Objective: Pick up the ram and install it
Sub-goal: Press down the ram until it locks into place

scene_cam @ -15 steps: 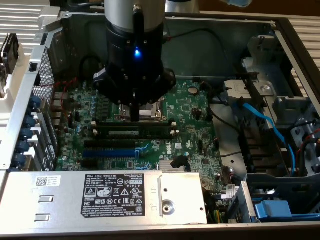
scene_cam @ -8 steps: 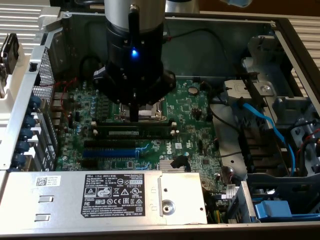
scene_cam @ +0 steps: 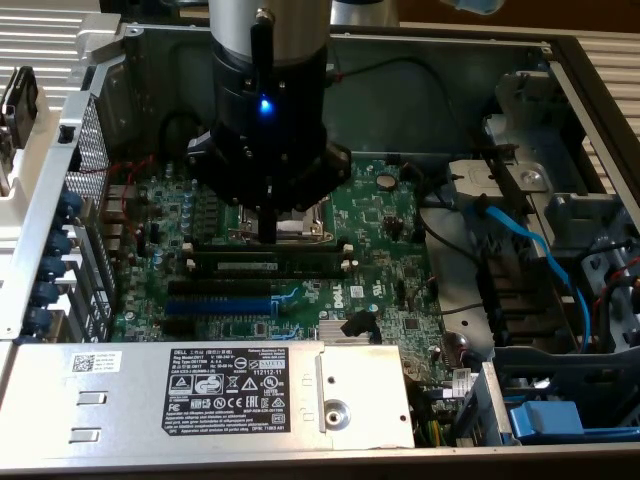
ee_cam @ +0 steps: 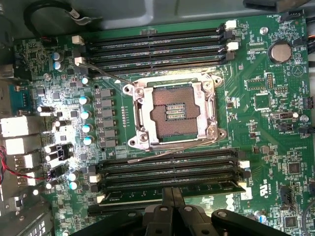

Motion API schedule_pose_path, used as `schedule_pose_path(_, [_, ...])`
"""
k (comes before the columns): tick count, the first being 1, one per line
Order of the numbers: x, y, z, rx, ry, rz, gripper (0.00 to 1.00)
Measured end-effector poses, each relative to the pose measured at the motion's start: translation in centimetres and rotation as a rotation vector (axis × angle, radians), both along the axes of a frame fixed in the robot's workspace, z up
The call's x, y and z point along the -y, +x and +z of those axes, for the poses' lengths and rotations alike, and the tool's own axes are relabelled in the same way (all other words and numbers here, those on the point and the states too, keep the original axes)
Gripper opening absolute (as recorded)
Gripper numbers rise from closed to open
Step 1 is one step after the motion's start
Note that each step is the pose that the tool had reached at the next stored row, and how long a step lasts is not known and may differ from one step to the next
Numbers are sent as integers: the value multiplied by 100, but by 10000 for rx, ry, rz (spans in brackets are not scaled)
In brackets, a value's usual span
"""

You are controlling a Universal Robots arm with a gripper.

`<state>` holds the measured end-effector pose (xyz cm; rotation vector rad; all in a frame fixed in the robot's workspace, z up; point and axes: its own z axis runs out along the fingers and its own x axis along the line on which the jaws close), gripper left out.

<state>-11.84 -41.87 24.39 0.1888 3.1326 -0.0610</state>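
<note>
The ram (ee_cam: 170, 192), a long dark-green stick with a pale label, lies along a black slot; the clenched fingers (ee_cam: 172, 196) hover above its middle.

The gripper (ee_cam: 172, 196) covers the middle of the ram (ee_cam: 206, 188) beneath its fingertips, and its own body runs off the wrist view's edge. In the exterior view the arm (scene_cam: 268, 100) hides the processor socket (scene_cam: 300, 228) behind the gripper.

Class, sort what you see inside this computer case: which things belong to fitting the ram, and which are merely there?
Part of the job:
- ram, lying along a slot
- gripper, shut, above the ram's middle
- black memory slots

Merely there:
- processor socket
- blue cable
- power supply
- coin battery
</note>
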Motion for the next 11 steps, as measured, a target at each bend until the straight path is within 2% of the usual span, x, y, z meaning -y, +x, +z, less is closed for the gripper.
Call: schedule_pose_path(11, [9,37,0,0,0,-92,10])
